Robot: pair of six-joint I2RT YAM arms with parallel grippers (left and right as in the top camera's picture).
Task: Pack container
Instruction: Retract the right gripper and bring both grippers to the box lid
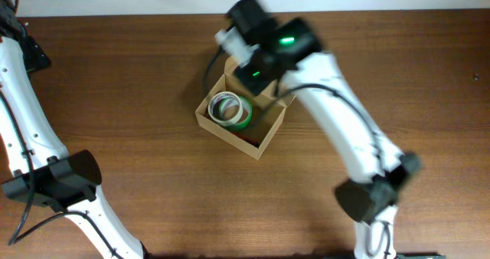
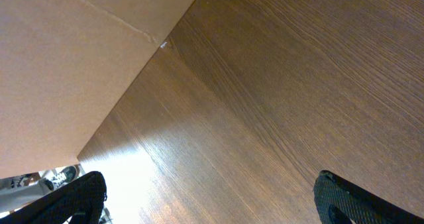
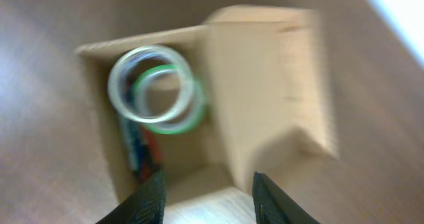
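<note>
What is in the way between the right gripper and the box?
Nothing that I can see. The right gripper is open right over the brown box. Its lid flap is folded open to the side, and the tape rolls lie down inside the box, not in between.

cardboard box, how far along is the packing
Done: a clear tape roll and a green tape roll lie inside the cardboard box. In hand: nothing; the right gripper hangs open over the box, the left gripper open over the table. Left: the flap lid stands open and needs closing.
</note>
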